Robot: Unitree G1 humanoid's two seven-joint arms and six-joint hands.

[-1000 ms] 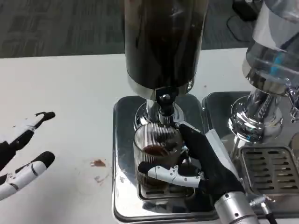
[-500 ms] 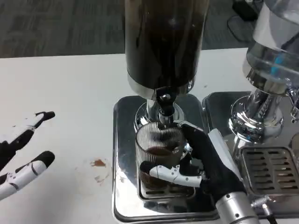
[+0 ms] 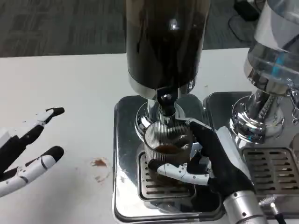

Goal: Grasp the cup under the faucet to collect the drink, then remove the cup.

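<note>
One cup (image 3: 167, 144) in right hand (image 3: 210, 161), two dispensers (image 3: 163, 46).

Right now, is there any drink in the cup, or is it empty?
Not empty. The ribbed glass cup, gripped by the right hand under the faucet, has dark brown liquid low inside. It is far from full.

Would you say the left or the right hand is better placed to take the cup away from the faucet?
Right. The right hand already grips the ribbed cup below the faucet, over the drip tray. The left hand rests open, away over the white table.
</note>
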